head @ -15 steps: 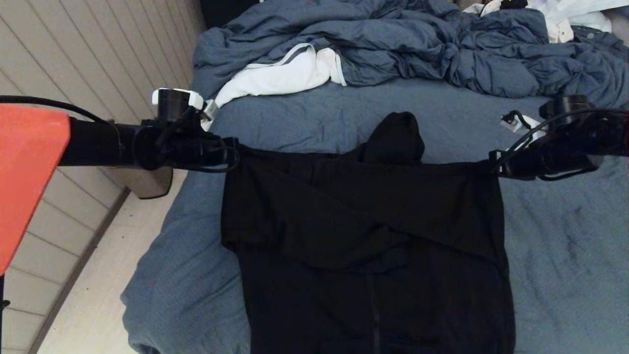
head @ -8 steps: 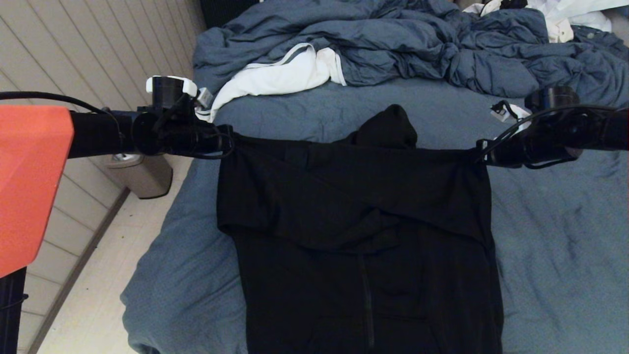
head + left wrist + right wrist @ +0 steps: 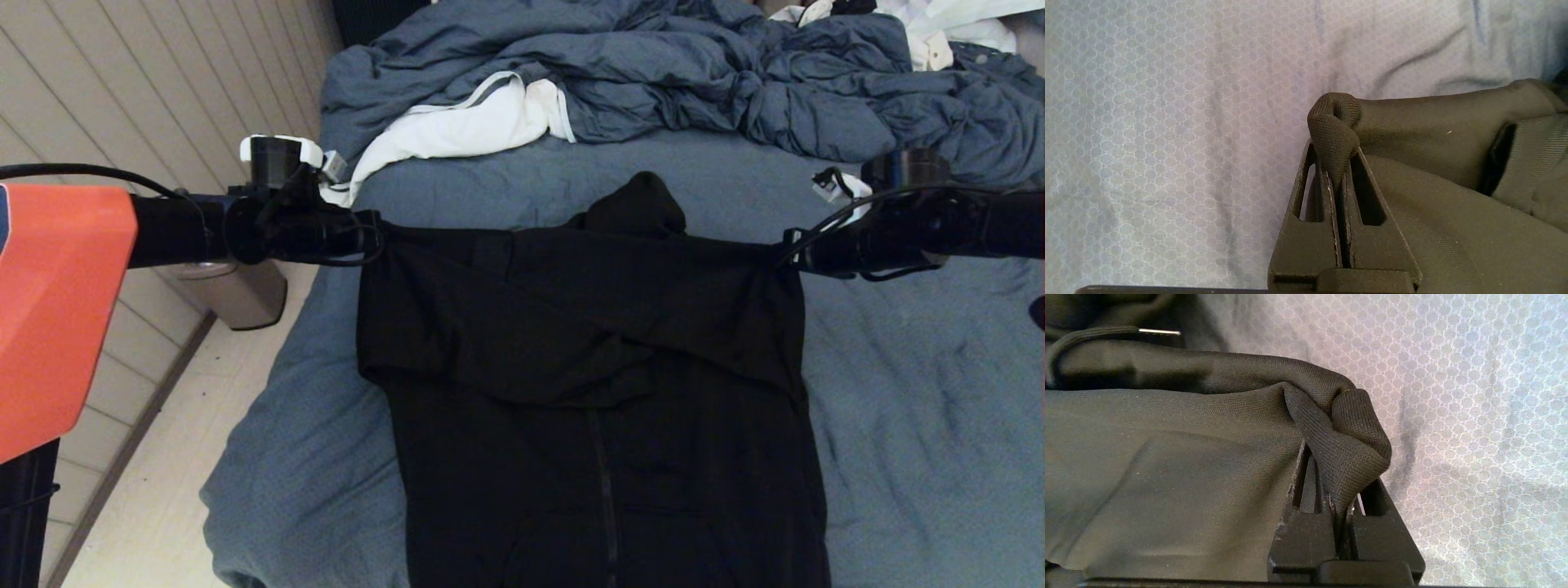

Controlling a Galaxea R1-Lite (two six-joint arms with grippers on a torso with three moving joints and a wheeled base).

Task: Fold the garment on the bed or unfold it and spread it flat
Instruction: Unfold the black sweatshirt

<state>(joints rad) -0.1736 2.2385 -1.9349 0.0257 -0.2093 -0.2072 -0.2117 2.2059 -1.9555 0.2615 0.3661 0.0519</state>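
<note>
The garment (image 3: 588, 343), a black zip-front hoodie, lies on the bed with its top edge stretched between my two grippers. Its hood (image 3: 641, 204) pokes up behind the taut top edge, and both sleeves lie folded across the chest. My left gripper (image 3: 377, 237) is shut on the left shoulder corner; the left wrist view shows a pinched fold of black fabric (image 3: 1336, 134) between its fingers (image 3: 1310, 204). At the right shoulder corner my right gripper (image 3: 790, 255) is shut on a bunched fold (image 3: 1355, 453). The garment's lower part runs out of the head view.
A rumpled blue-grey duvet (image 3: 694, 73) fills the far end of the bed, with a white cloth with grey trim (image 3: 465, 122) on its near edge. More white items (image 3: 939, 24) lie at the far right. A metal bin (image 3: 237, 290) stands on the floor left of the bed.
Both grippers have carried the garment's top edge farther away across the bed. The hood and body have slid with it; the grip is unchanged.
</note>
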